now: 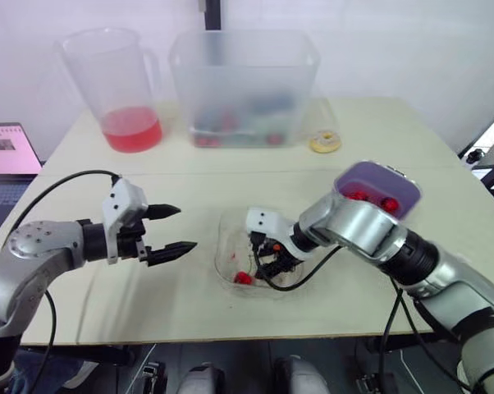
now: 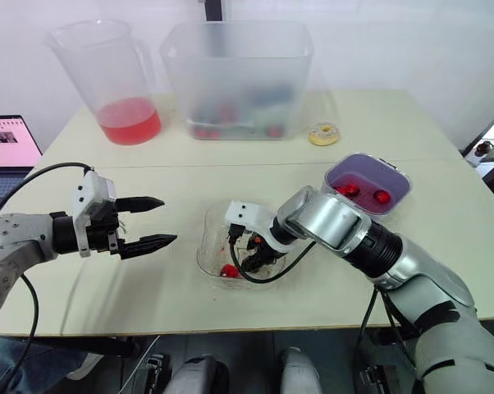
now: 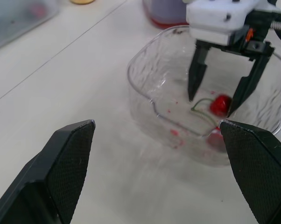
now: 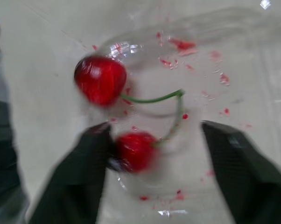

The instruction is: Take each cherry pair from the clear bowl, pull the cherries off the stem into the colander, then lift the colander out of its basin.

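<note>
- clear bowl: glossy see-through plastic, its wall rippled, its floor flecked with red juice.
- cherry pair: smooth, shiny red skins on a thin, dull green stem.
- left gripper: fingers of matt black plastic with a fine grain.
- right gripper: black fingers under a smooth white plastic housing.
- right forearm: silver, metal-looking, with a soft sheen.
- colander, at 2 o'clock from the bowl: smooth purple plastic.
- pitcher at 11 o'clock and bin at 12 o'clock on the table: frosted, translucent plastic.
- table: pale, smooth, matt.
</note>
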